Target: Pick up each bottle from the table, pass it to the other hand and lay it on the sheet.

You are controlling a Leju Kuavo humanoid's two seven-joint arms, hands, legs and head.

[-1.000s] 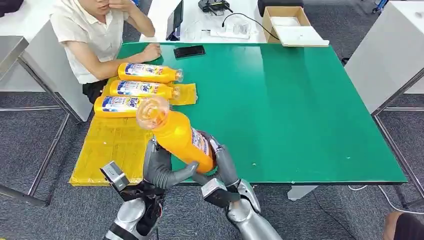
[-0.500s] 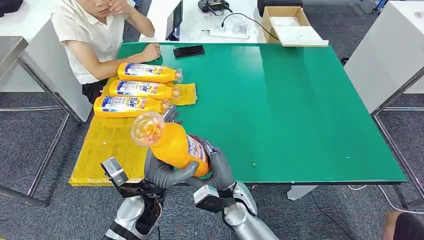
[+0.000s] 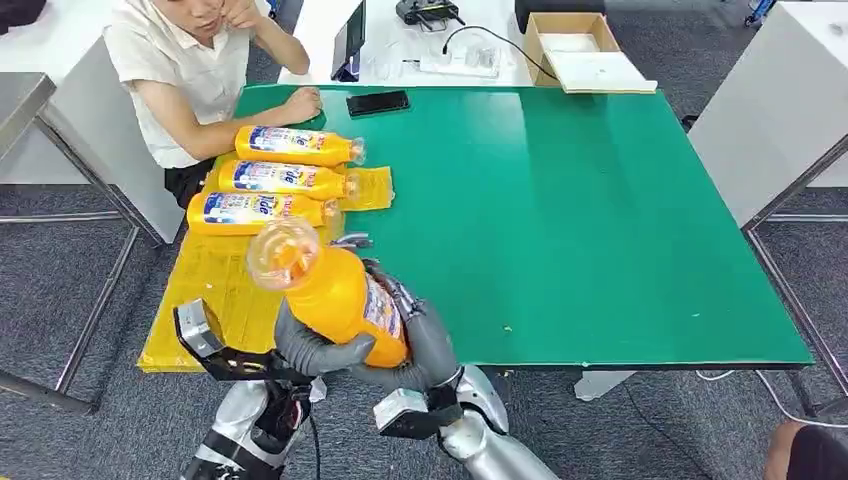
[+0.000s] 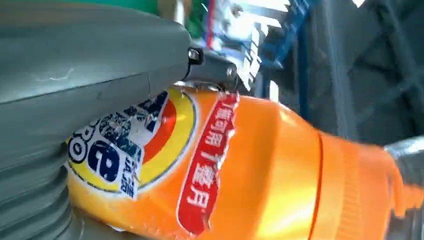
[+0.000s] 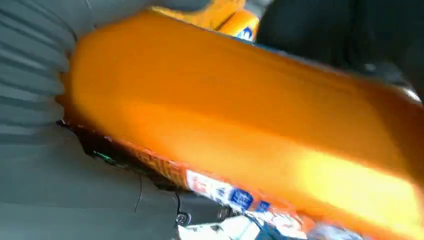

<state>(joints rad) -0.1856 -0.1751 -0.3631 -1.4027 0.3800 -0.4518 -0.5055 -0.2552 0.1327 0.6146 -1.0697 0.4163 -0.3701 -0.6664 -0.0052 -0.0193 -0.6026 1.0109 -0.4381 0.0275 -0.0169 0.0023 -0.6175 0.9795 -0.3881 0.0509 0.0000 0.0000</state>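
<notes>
— Three bottles [image 3: 262,177] lie side by side on the yellow sheet [image 3: 215,290] at the table's [image 3: 600,220] left edge. And the fourth?

— Orange bottle [image 3: 335,292], up off the near-left corner, cap tilted toward the sheet. Both hands wrap it: left hand [image 3: 312,345] under the body, right hand [image 3: 420,335] clasping the base.

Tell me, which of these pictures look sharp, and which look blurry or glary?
Head view: sharp, with soft ceiling glare on the green table. Left wrist view: the orange bottle and its label are readable up close, the background smeared. Right wrist view: the bottle is blurred, with a bright sheen.
</notes>
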